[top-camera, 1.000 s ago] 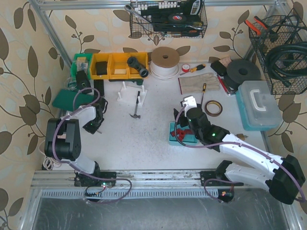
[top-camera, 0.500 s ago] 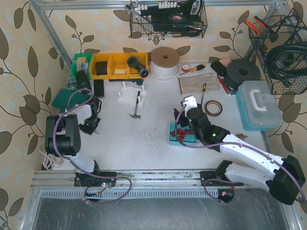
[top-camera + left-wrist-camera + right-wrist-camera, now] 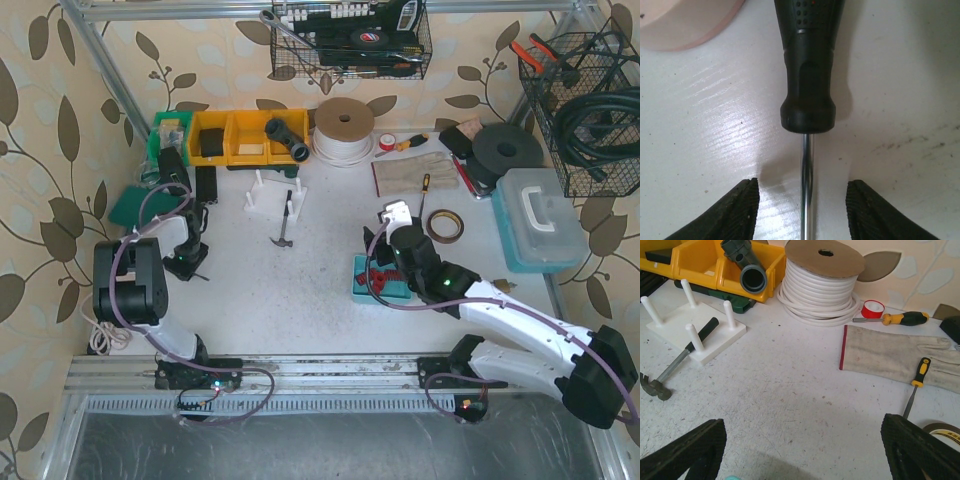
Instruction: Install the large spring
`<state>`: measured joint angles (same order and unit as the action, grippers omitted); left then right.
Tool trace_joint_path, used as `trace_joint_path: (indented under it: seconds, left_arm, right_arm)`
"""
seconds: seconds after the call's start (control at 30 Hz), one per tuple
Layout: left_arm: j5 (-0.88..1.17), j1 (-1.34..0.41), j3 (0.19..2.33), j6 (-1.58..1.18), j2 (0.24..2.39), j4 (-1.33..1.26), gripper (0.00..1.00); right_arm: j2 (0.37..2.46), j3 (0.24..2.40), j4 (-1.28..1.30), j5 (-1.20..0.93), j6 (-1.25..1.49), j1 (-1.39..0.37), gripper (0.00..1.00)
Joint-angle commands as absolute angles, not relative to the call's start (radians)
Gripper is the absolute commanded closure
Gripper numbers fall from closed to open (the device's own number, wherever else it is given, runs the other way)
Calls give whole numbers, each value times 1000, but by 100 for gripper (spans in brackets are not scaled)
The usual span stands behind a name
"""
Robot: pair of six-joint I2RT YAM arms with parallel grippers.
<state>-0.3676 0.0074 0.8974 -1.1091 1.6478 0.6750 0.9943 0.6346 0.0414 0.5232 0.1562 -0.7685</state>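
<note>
No large spring shows in any view. In the left wrist view a black-handled screwdriver (image 3: 807, 75) lies on the white table, its steel shaft (image 3: 806, 190) running down between my left gripper's fingers. That left gripper (image 3: 802, 200) is open, and both pads stand clear of the shaft. From above, the left gripper (image 3: 186, 266) sits low at the table's left side. My right gripper (image 3: 802, 447) is open with only bare table between its fingers. It hovers over the teal tray of red parts (image 3: 362, 285), right of centre (image 3: 385, 235).
A white peg board (image 3: 272, 195) and a hammer (image 3: 285, 232) lie at the back centre. Behind them are yellow bins (image 3: 235, 135) and a cable spool (image 3: 345, 130). A glove (image 3: 412, 175), a tape roll (image 3: 445, 225) and a blue toolbox (image 3: 540, 220) are to the right.
My left gripper has opened around the screwdriver, which lies on the table; the left arm shifted a little. The right arm has not moved.
</note>
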Motion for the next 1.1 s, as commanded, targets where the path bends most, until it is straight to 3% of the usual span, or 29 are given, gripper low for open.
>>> trace_joint_path:
  seconds: [0.0,0.3,0.63,0.8,1.07]
  left_arm:
    - [-323,11,898,-1062,1565,707,45]
    - [-275,8,916,-796,1359,634,30]
    - [144,-88,805,-513,1303,282,20]
    - [132,-214,892,-397,1420,302,18]
    - [34,-397,1033,-195,1592,312,45]
  right_arm:
    - [1009,636,33,489,147,-775,16]
    - [1042,632,-75,144,107,-782,12]
    - [1016,591,-105,273,123,-791,0]
    - [1025,592,-95,306,127,-790,0]
    - [1008,586,-87,346,127,-790,0]
